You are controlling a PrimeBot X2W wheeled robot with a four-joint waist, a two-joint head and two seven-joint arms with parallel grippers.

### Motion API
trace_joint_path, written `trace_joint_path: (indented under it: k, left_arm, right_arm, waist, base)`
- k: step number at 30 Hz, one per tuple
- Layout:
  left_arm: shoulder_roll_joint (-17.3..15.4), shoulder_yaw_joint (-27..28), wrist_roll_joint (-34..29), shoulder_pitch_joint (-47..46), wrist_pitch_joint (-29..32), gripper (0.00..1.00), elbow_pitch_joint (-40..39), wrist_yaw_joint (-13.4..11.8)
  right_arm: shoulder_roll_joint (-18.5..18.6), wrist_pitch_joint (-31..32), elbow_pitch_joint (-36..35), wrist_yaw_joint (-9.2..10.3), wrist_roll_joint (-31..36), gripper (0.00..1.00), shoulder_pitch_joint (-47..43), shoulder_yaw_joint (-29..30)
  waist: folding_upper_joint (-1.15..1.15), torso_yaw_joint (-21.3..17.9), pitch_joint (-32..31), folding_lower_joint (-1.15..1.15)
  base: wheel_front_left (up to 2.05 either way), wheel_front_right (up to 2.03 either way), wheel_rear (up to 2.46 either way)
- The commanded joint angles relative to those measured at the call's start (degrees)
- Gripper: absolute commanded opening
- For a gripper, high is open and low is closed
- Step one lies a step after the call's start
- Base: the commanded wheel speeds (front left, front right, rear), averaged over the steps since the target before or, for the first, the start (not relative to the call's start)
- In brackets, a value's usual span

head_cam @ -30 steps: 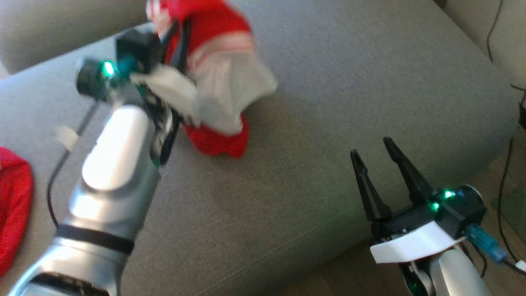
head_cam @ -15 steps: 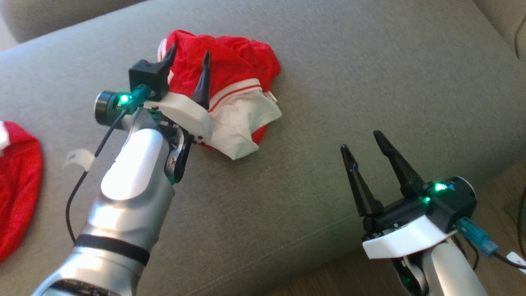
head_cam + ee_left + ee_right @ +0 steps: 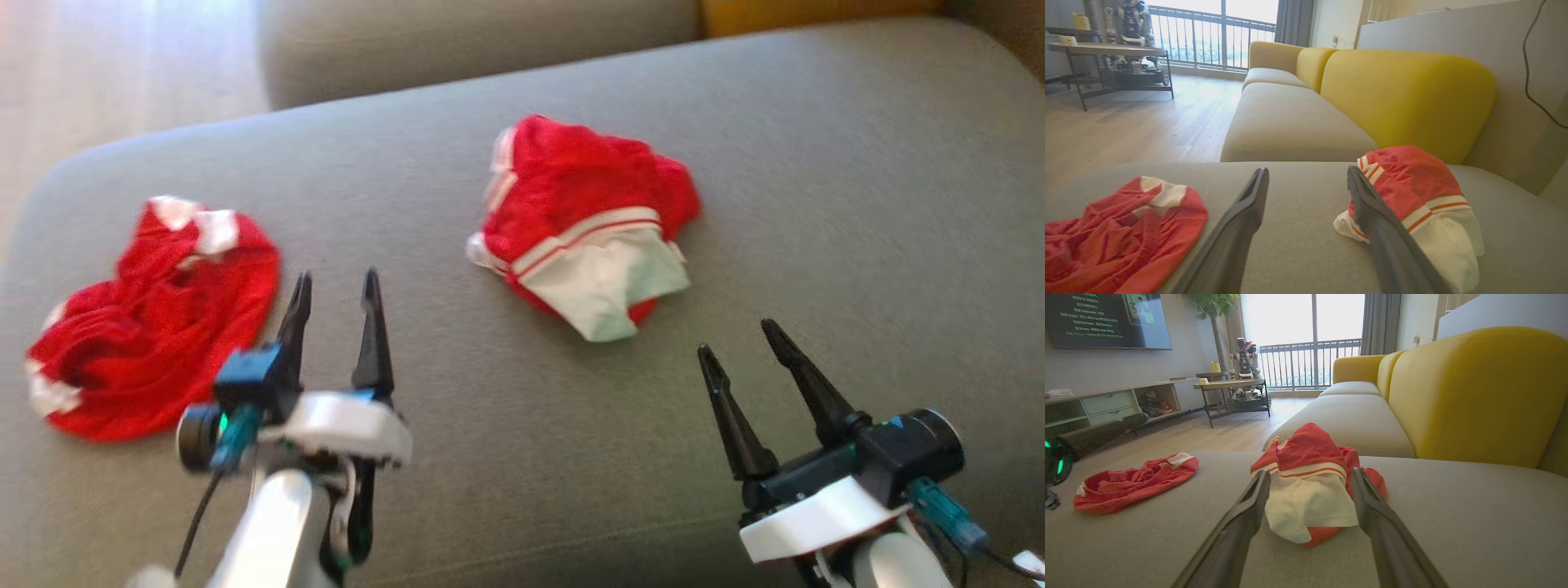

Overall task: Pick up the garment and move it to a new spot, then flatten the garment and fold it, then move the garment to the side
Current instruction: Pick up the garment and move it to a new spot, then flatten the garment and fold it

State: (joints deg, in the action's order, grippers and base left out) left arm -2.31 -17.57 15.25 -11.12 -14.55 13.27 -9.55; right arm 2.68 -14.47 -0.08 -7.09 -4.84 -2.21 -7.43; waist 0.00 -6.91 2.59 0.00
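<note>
Red garment [image 3: 581, 196] (white-trimmed) lies crumpled on cushion [image 3: 833, 204].

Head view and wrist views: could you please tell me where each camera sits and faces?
Head view: on the head, looking down at the sofa seat; left gripper and right gripper show, open.
Left wrist view: faces the yellow backrest past its fingers.
Right wrist view: faces the crumpled garment between its fingers.
All three share the second red garment.

Bare cushion [image 3: 522, 457] surrounds the crumpled garment [image 3: 584, 220] on every side. A second red garment [image 3: 155, 327] lies well apart, left; a yellow backrest [image 3: 1404, 94] rises behind.
</note>
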Motion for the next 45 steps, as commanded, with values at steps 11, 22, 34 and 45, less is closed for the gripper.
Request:
trace_joint_path:
  k: [11,22,34,45]
  left_arm:
    - [-0.7,5.3,-3.6,13.1,-0.4,1.0,-16.3,-0.9]
    - [-1.3,7.9,-11.1,20.5,-0.4,1.0,-16.1,-3.2]
    - [-1.1,7.6,-13.4,22.3,-0.4,1.0,-14.2,-4.4]
    - [-1.0,6.8,-13.6,21.9,-0.4,1.0,-14.0,-3.8]
  right_arm:
    - [0.2,-0.5,-2.2,-0.4,1.8,1.0,-1.7,1.8]
    - [0.2,-0.5,-2.2,-0.4,1.3,1.0,-4.4,3.2]
    - [0.2,-0.5,-1.8,-0.4,1.7,1.0,-6.0,3.9]
    - [0.2,-0.5,-1.2,-0.4,1.7,1.0,-6.0,4.3]
  waist:
    - [0.0,8.0,-6.3,0.0]
    - [0.0,7.3,-7.8,0.0]
    - [0.0,5.9,-8.7,0.0]
    - [0.0,5.9,-8.8,0.0]
  base:
    - [0.0,0.0,0.0]
    - [0.0,0.0,0.0]
    - [0.0,0.0,0.0]
    - [0.0,0.0,0.0]
